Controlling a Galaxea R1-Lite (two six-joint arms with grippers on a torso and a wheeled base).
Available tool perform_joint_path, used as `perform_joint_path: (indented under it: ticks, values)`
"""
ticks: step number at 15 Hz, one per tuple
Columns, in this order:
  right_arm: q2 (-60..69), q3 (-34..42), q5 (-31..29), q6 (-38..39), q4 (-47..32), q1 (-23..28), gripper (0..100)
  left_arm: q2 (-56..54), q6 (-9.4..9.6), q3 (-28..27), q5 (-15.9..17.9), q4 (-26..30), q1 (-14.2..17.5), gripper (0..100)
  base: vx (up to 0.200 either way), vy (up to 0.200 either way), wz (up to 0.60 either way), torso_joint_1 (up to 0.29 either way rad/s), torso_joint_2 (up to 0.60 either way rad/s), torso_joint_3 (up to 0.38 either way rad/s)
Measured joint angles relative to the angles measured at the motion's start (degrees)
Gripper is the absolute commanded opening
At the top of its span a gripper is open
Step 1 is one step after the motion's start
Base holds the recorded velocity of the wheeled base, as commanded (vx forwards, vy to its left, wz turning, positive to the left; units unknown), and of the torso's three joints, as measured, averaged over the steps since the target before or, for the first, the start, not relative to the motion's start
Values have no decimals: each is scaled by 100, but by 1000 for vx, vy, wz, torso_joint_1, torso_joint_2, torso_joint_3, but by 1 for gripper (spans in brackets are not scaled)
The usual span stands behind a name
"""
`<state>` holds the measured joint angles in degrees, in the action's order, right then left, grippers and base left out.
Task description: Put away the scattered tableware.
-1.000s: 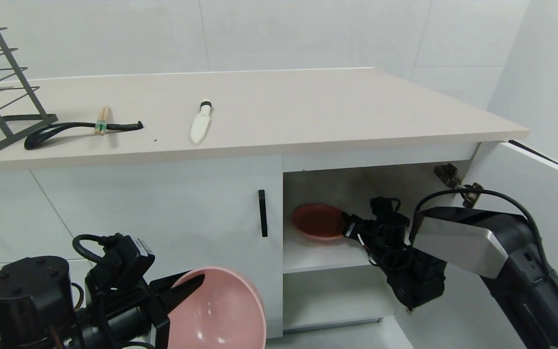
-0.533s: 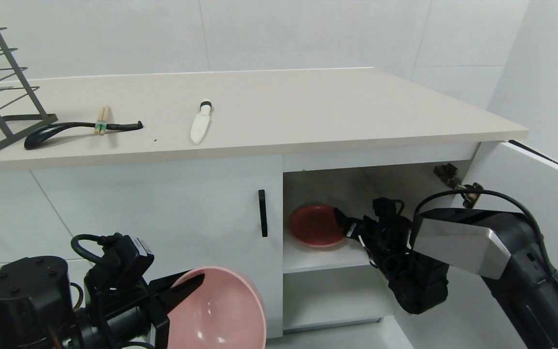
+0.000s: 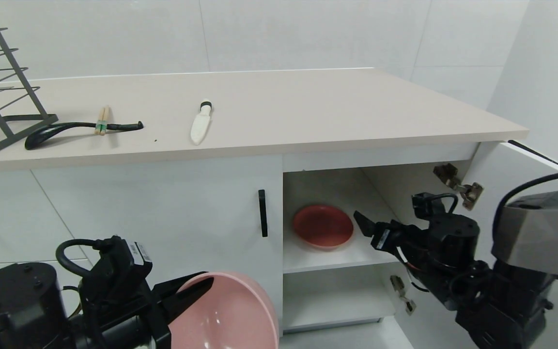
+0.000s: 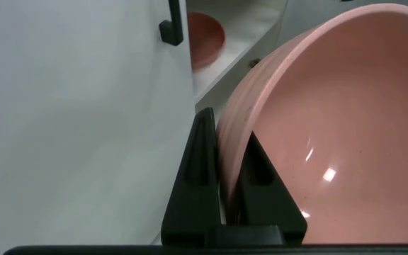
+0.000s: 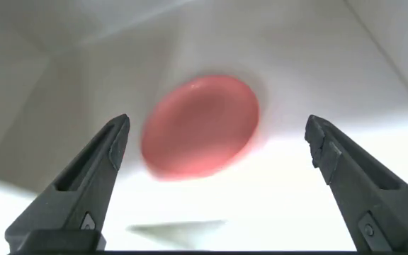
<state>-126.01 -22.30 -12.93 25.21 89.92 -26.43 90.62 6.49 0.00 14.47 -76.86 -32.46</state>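
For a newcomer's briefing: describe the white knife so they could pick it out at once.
On the beige countertop, above the closed cabinet door, lies the white knife. It is the only white utensil, right of the black ladle and chopsticks.

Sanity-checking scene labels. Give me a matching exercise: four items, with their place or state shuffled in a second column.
1 red plate
2 pink bowl
3 white knife
4 right gripper

A on the countertop
B open, in front of the cabinet shelf
C clamped in the left gripper
D lying on the cabinet shelf

Pairs: 1-D, 2-C, 3-A, 4-B
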Motion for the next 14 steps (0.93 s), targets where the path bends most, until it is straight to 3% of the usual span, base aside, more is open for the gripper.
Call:
perform_joint_path:
  ticks: [4,7,10,12,14]
  values:
    - [1054,596,257,-6,7,-271,100,207,18,-40,0,-574,-66,0,0,0,0,0,0,0]
    - [1477,1003,273,-247,5,-612,100,730,76,-52,-24,-1207,-308,0,0,0,0,0,0,0]
    - [1841,1458,273,-461,0,-733,100,1202,172,-204,-30,-1304,-778,0,0,0,0,0,0,0]
    - [2094,1549,278,-479,2,-766,100,1409,216,-350,-99,-1310,-918,0,0,0,0,0,0,0]
    - [2282,1626,268,-630,0,-822,100,1646,443,-540,-323,-1310,-984,0,0,0,0,0,0,0]
